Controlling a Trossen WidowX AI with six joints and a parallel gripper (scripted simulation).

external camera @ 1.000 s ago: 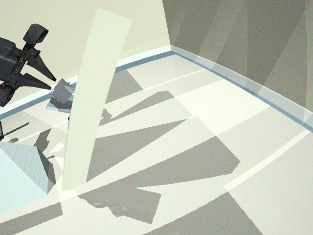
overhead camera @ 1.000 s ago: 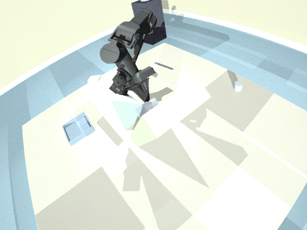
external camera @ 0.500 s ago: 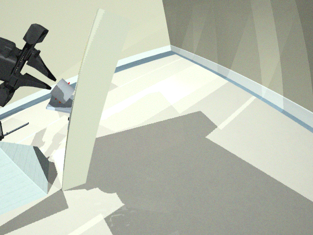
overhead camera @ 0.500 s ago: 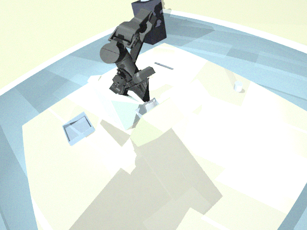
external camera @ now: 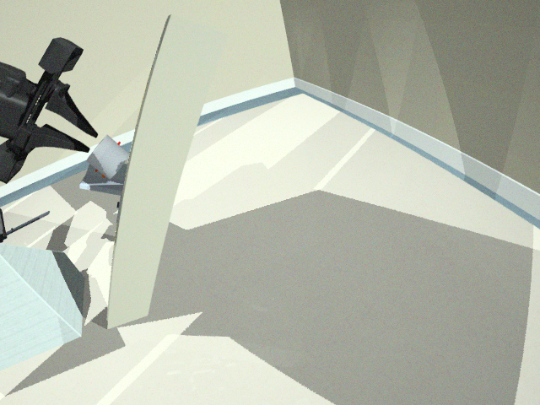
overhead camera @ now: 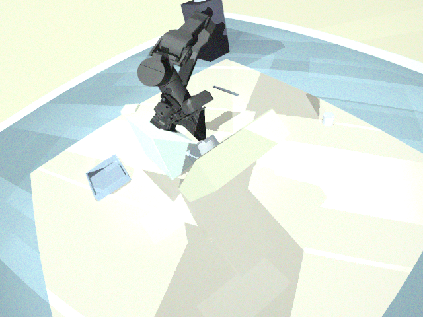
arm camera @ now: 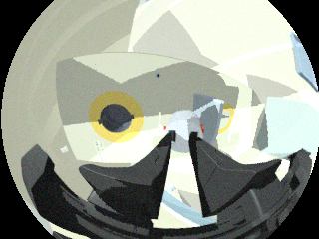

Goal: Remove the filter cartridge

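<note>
Cylinder [overhead camera: 207,144] [external camera: 108,158] [arm camera: 184,123], smooth and pale grey, tilts beside flat panel [overhead camera: 232,160] [external camera: 152,174] [arm camera: 174,92], gripper [overhead camera: 202,138] [external camera: 93,143] [arm camera: 179,137] narrowly spread, empty.

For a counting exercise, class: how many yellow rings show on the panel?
2. In the wrist view, one yellow ring circles a dark opening at the panel's left; the other ring, partly hidden, is toward its right. More could be hidden.

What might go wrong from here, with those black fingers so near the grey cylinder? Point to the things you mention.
The gripper [overhead camera: 202,138] [external camera: 93,143] [arm camera: 179,137] might nudge the grey cylinder [overhead camera: 207,144] [external camera: 108,158] [arm camera: 184,121] askew, since its tips are so close. A fingertip might bump the upright panel [overhead camera: 235,153] [external camera: 148,174] [arm camera: 150,92] just beyond. The tray [overhead camera: 114,188] [arm camera: 304,62] stands off to one side, so a drop could happen on the way.
</note>
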